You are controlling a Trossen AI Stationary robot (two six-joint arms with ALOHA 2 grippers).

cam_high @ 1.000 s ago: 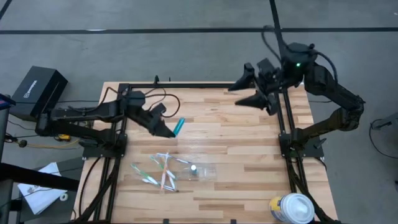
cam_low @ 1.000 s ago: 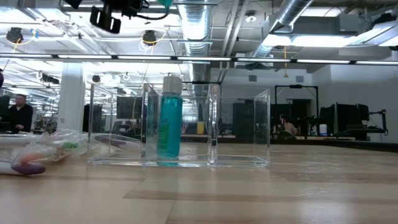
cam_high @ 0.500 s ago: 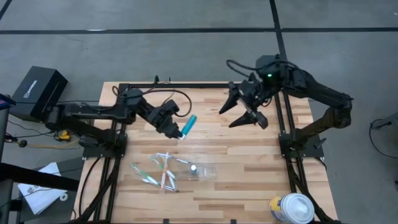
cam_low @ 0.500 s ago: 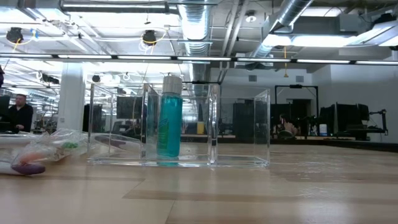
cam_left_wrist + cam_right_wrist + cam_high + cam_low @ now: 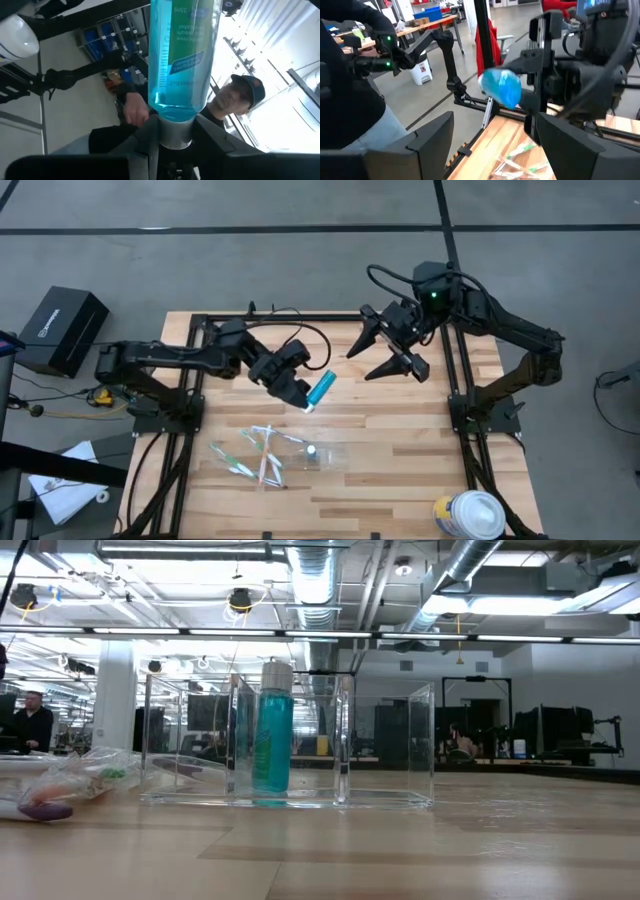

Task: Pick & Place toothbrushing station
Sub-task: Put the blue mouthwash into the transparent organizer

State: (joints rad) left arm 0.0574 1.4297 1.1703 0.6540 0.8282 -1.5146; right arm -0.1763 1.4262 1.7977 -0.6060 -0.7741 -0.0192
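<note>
My left gripper [image 5: 297, 395] is shut on a teal bottle [image 5: 321, 388] with a pale cap, held above the table's middle. My right gripper [image 5: 383, 358] hangs open and empty just beyond it, toward the far right; its wrist view shows the bottle's base [image 5: 501, 87]. A second teal bottle [image 5: 272, 730] stands upright in the see-through plastic holder [image 5: 385, 745], which rests on the table near the front [image 5: 325, 453]. Several slim pale toothbrushes [image 5: 255, 455] lie flat on the table left of the holder. My left gripper pinches the teal bottle at its pale cap end [image 5: 175, 136] between its two fingers [image 5: 150, 142]. The bottle's body [image 5: 182, 55] sticks out straight beyond the fingertips, toward my right gripper. The bottle is lifted clear of the table.
A round white-lidded canister [image 5: 470, 515] stands at the table's near right corner. A black box [image 5: 62, 328] sits off the table's left side. People show in the room beyond, one in the left wrist view [image 5: 235, 100] and one in the low view [image 5: 30, 725].
My left gripper has carried the teal bottle up and toward the table's right, turning so the bottle points at my right gripper. My right gripper has come from the far right corner toward the table's middle, staying open.
</note>
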